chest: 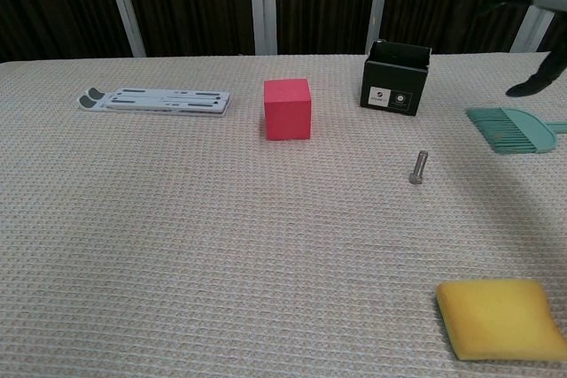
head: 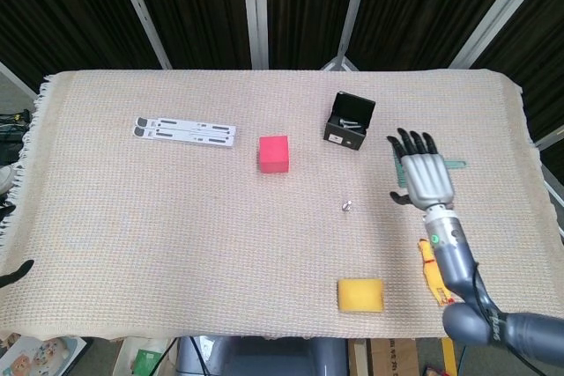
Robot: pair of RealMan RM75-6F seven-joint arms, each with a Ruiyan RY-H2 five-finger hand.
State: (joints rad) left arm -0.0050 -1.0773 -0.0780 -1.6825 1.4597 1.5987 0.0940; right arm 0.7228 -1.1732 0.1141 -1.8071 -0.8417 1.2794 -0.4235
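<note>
One red cube (head: 274, 153), one bolt (chest: 418, 166), one yellow sponge (head: 361, 295), one black box (head: 349, 120), one green brush (chest: 511, 128), one white stand (head: 185, 131).

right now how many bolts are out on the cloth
1: a single small bolt stands on the cloth between the black box and the yellow sponge. More may lie hidden inside the box.
</note>
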